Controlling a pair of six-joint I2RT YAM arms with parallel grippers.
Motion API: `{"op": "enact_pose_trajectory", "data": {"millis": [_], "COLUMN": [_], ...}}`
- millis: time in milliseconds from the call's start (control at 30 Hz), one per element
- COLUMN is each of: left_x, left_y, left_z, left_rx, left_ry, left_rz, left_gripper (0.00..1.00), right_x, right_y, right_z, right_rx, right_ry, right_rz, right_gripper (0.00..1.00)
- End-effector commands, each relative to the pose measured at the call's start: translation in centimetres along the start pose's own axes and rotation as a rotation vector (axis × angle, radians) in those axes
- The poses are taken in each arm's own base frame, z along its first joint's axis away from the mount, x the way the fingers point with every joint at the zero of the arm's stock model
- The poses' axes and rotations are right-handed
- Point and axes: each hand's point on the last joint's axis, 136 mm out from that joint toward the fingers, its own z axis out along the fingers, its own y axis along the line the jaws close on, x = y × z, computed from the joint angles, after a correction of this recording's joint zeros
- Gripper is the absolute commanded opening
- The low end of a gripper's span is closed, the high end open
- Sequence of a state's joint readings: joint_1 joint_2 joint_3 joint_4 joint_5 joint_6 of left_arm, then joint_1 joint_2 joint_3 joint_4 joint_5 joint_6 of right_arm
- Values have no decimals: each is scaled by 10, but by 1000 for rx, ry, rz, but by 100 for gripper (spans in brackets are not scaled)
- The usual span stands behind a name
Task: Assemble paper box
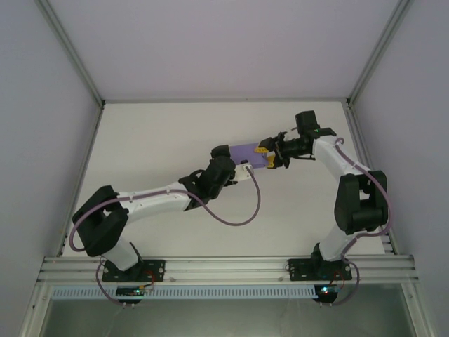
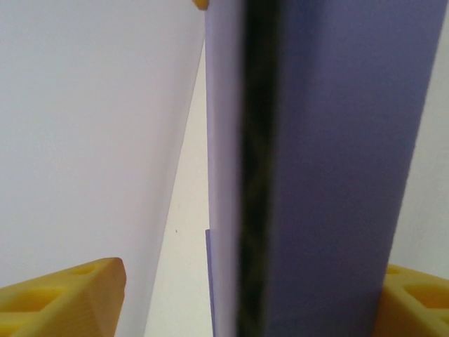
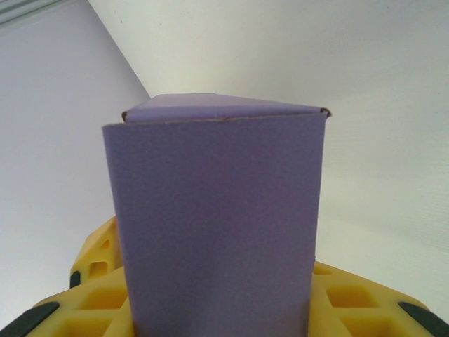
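The paper box (image 1: 247, 154) is a small lavender-purple rectangular box held above the middle of the table between the two arms. My right gripper (image 1: 267, 156) is shut on its right end. In the right wrist view the paper box (image 3: 214, 217) stands up between the yellow fingers (image 3: 95, 281), with a folded flap across its far end. My left gripper (image 1: 240, 167) is at the box's left end, jaws open. In the left wrist view the paper box (image 2: 330, 168) sits between the yellow fingers (image 2: 70, 295), against the right one, with a gap to the left one.
The white table (image 1: 161, 133) lies inside pale side walls, and its back edge (image 1: 224, 100) runs along the far wall. An aluminium rail (image 1: 224, 267) carries both arm bases at the near edge. A purple cable (image 1: 242, 217) loops under the left arm.
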State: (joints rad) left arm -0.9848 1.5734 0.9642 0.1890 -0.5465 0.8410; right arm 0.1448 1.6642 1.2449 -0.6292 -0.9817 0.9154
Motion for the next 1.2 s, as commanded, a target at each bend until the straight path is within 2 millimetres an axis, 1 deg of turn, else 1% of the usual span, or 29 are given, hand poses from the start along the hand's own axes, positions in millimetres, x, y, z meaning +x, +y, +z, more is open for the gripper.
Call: {"op": "enact_pose_trajectory", "data": {"millis": [0, 167, 367, 467, 633, 700, 767, 800, 867, 1000, 1067, 1100, 1167], "left_x": [6, 7, 7, 7, 6, 6, 8, 9, 14, 24, 29, 30, 35], "left_y": [26, 29, 36, 38, 40, 40, 38, 37, 32, 18, 10, 8, 4], "left_z": [-4, -5, -10, -14, -20, -24, -27, -29, -33, -46, -52, -55, -59], "left_rx": [-99, -111, -144, -141, -129, -116, -87, -69, -26, 121, 191, 213, 251], "left_ry": [23, 29, 19, 14, 0, -3, 2, 7, 30, 97, 130, 142, 165], "left_rz": [-5, 2, -7, -12, -32, -40, -47, -51, -59, -106, -128, -135, -145], "left_gripper": [73, 62, 54, 51, 45, 44, 44, 44, 43, 41, 39, 37, 36], "right_x": [28, 30, 31, 28, 19, 17, 12, 8, 0, -17, -31, -37, -44], "right_y": [4, 4, 2, 6, 21, 23, 18, 15, 13, 21, 25, 24, 22], "right_z": [2, 1, 1, -2, -8, -11, -16, -21, -33, -56, -68, -74, -86], "right_rx": [-19, -13, -10, -14, -64, -72, -49, -34, -13, 38, 84, 121, 198], "right_ry": [130, 141, 144, 115, 50, 41, 7, -22, -91, -255, -374, -419, -491], "right_rz": [37, 34, 29, 12, -19, -17, -20, -28, -66, -226, -286, -325, -364], "right_gripper": [37, 40, 50, 60, 60, 68, 73, 78, 99, 99, 99, 99, 99]}}
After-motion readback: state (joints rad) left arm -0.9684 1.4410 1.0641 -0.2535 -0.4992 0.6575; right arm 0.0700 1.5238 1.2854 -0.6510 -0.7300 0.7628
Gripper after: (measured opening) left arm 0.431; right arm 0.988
